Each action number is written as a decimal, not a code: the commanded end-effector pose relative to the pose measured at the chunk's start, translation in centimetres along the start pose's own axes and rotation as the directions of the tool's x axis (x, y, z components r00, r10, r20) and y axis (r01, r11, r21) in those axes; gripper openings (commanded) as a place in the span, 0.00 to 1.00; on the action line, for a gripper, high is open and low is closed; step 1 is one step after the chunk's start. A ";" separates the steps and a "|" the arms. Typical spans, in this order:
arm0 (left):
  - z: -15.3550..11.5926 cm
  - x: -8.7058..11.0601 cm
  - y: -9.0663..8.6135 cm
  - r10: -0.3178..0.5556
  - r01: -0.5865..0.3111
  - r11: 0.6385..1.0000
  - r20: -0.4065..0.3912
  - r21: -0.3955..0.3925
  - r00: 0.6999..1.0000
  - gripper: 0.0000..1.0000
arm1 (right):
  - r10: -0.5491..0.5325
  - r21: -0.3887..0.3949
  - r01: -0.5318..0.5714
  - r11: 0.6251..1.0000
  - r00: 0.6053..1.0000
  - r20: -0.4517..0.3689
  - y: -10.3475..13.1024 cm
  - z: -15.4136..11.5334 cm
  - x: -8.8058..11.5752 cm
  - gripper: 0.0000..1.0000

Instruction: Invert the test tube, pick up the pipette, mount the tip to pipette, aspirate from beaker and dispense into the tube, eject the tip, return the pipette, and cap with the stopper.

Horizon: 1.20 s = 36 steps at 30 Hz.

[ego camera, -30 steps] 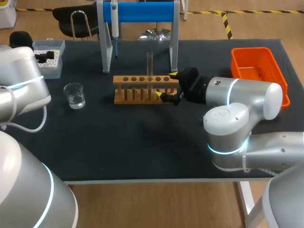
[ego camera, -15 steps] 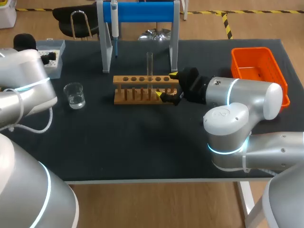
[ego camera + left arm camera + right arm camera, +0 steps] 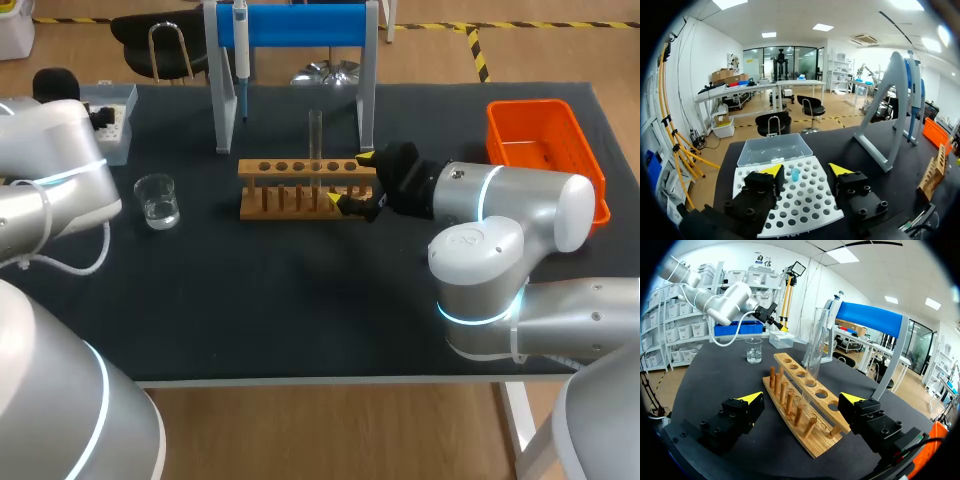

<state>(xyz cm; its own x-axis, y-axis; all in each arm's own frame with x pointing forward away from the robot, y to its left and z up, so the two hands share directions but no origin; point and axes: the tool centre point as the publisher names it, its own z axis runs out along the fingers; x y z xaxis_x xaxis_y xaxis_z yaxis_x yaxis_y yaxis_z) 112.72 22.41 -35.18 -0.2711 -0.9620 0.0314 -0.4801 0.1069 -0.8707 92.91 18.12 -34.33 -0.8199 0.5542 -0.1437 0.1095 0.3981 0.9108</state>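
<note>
A clear test tube point(image 3: 316, 140) stands upright in the wooden rack point(image 3: 300, 190). My right gripper point(image 3: 354, 180) is open, one yellow tip on each side of the rack's right end; in its wrist view the rack point(image 3: 800, 405) and tube point(image 3: 816, 347) lie between and ahead of the gripper point(image 3: 802, 400). My left gripper point(image 3: 806, 172) hangs open over the white tip box point(image 3: 795, 200). A single blue tip point(image 3: 795, 174) stands between its fingers, touched by neither. The pipette point(image 3: 241, 50) hangs on the blue stand point(image 3: 300, 25). The beaker point(image 3: 157, 200) holds clear liquid.
An orange bin point(image 3: 545, 150) sits at the table's far right. The tip box point(image 3: 112, 125) is at the far left corner, with the beaker just in front of it. The stand's grey legs point(image 3: 222, 100) rise behind the rack. Bare black table lies in front.
My left arm has shifted a little to the right and farther over the tip box. The right arm, rack and tube have stayed put.
</note>
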 end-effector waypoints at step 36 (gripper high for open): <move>1.9 -1.5 0.0 0.008 -0.008 1.000 -0.013 -0.028 1.000 0.42 | 0.000 0.004 0.000 1.000 1.000 -0.003 0.1 -0.1 0.0 1.00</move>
<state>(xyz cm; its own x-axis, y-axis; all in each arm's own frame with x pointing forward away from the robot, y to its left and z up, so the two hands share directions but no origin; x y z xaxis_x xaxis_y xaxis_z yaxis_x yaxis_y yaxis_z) 114.45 23.22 -36.03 -0.2806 -0.9594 0.0279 -0.4984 0.1208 -0.8585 92.91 18.11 -34.33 -0.8199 0.5542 -0.1437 0.1095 0.3981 0.9108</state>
